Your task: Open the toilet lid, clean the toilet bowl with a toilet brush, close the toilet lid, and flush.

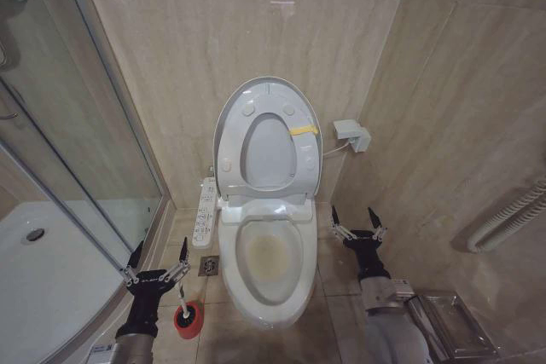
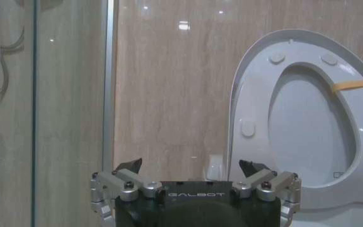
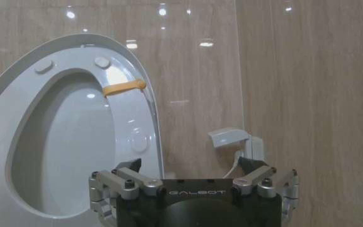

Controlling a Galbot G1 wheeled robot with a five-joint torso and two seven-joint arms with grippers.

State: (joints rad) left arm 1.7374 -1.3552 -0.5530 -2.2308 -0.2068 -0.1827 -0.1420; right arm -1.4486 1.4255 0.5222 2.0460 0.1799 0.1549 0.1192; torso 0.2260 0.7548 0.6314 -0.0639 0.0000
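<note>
Left gripper (image 1: 156, 259) open, empty, just above toilet brush (image 1: 185, 309) in red holder (image 1: 189, 320) on floor, right gripper (image 1: 357, 217) open right of stained toilet bowl (image 1: 270, 255), toilet lid (image 1: 229, 121) raised against wall behind.

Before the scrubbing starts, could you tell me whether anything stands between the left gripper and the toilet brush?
Nothing visible does. In the head view the left gripper hangs open beside the toilet bowl, with the toilet brush upright in its red holder on the floor just next to it, the handle free.
</note>
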